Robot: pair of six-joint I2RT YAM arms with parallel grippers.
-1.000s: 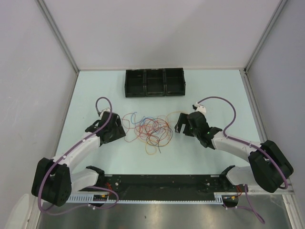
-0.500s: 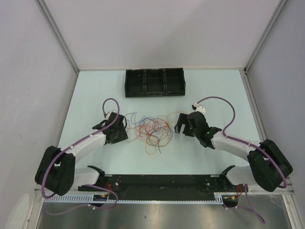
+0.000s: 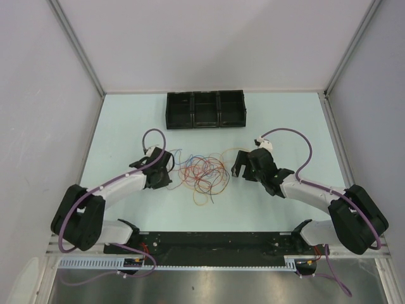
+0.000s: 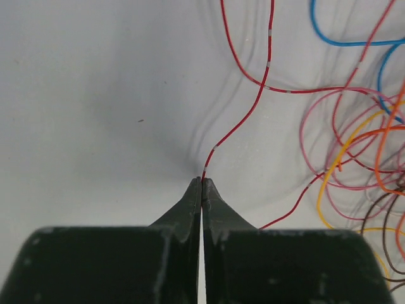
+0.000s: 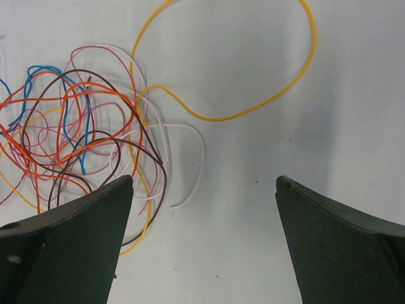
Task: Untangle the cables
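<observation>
My left gripper (image 4: 202, 180) is pinched tight on the red cable (image 4: 243, 120), at the nine o'clock edge of the cables (image 3: 202, 172) heaped at centre. I'd pull slowly toward nine, staying low, so loops slip instead of cinching. My right gripper (image 5: 204, 182) gapes empty at three o'clock.

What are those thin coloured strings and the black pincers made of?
The thin coloured cables look like plastic-coated wire: smooth, slightly glossy, holding springy loops. The black fingers of the left gripper look like matte hard plastic, faintly scuffed, though that is uncertain.
</observation>
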